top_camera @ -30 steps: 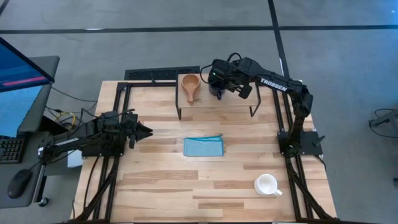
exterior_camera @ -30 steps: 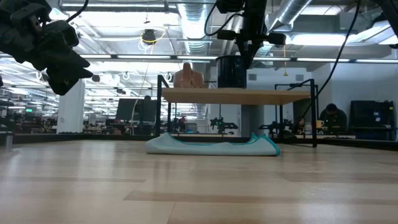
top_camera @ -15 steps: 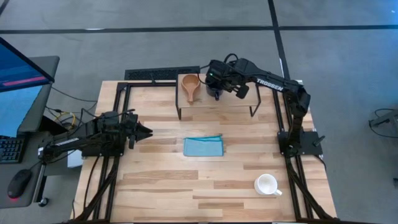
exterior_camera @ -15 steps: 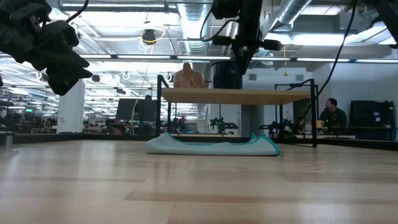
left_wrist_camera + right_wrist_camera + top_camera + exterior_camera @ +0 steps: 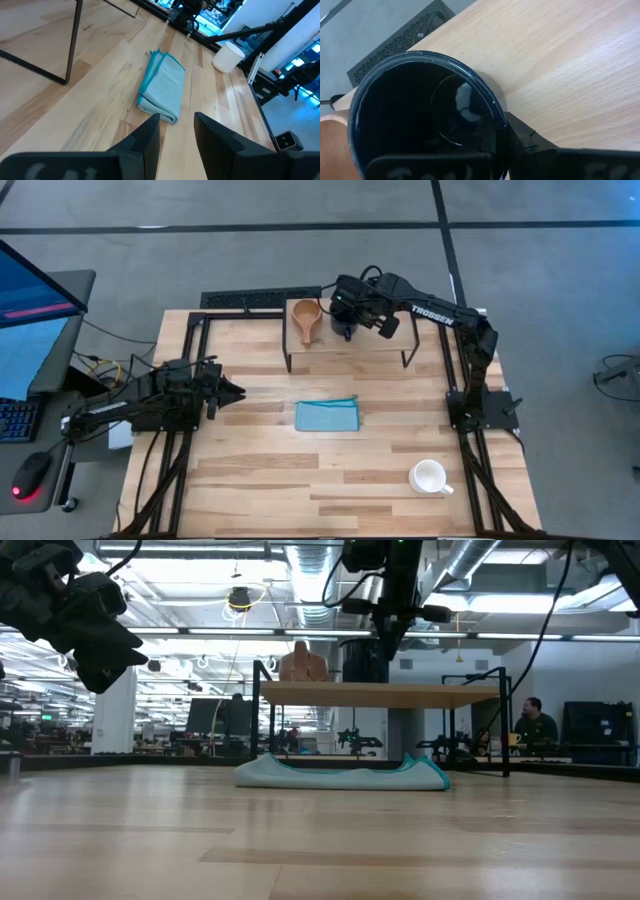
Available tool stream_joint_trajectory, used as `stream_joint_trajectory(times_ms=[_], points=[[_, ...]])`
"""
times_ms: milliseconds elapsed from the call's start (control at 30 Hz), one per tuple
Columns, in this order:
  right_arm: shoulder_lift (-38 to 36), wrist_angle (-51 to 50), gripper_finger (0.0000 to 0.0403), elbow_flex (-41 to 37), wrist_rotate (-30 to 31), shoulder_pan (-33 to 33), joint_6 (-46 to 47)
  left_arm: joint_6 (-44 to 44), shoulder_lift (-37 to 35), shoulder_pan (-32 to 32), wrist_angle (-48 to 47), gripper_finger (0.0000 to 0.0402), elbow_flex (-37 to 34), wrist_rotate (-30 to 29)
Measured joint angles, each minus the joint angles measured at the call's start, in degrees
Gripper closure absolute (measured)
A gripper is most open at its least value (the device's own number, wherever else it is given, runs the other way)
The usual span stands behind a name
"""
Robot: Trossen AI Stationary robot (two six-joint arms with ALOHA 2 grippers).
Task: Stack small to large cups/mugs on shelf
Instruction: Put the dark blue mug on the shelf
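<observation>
We are resting our left hand [image 5: 232, 390] above the table's [image 5: 250, 480] left side, fingers slightly parted. On the light-wood shelf [image 5: 380, 346] the tan wooden cup [image 5: 305, 315] is sitting just beside the glossy navy mug [image 5: 420, 120] (round, dark inside), which our right hand [image 5: 347, 320] is clamping by its rim. The white mug [image 5: 428, 476] is standing near the table's front right.

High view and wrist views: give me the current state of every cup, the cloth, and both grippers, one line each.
Wooden cup: upright on the shelf, empty.
Navy mug: upright on the shelf beside the wooden cup, right gripper fingers shut on its rim.
White mug: upright on the table, untouched.
Blue cloth: folded flat on the table.
Left gripper: open, empty, waiting above the table's left side.
</observation>
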Motion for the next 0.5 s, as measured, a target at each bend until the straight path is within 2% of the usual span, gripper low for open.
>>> stream_joint_trajectory(times_ms=[133,500], points=[[0.0,0.0,0.0353,-0.1,-1.1,0.0,-0.1,0.0,0.0,0.0,0.0,0.0292,0.0,0.0],[0.0,0.0,0.0354,-0.1,-1.3,0.0,-0.2,0.0,0.0,0.0,0.0,0.0292,0.0,0.5]])
